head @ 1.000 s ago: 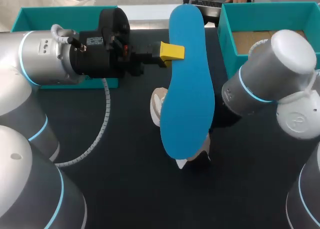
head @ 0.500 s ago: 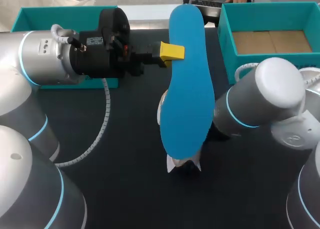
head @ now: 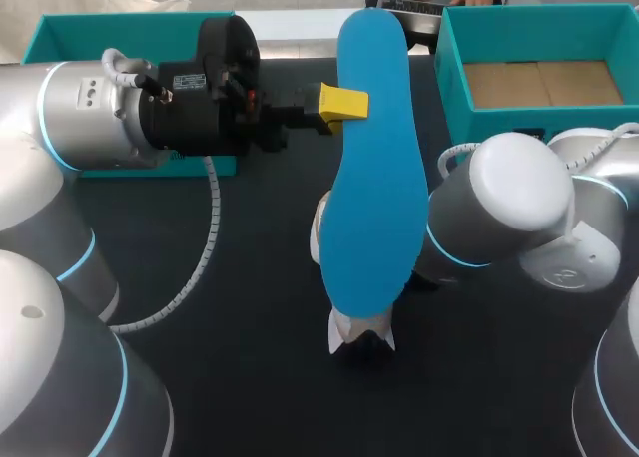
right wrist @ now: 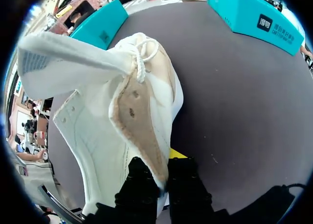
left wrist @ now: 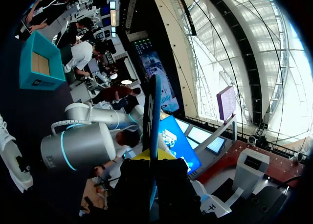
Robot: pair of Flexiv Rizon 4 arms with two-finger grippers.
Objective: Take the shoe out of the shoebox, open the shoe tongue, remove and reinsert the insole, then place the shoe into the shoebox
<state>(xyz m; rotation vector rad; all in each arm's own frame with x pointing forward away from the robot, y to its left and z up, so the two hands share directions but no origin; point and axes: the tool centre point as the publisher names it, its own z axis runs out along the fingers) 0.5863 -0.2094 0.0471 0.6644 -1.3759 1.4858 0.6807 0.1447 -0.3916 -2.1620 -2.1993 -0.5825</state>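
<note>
The left gripper (head: 339, 105) was closed on the blue insole (head: 374, 178); the right gripper (right wrist: 161, 172) pinched the white shoe (right wrist: 112, 116) by its edge.

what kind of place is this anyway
Probably a robot workstation for shoe-handling trials: a dark table with a teal shoebox, the left gripper holding a blue insole, the right gripper gripping a white shoe.
</note>
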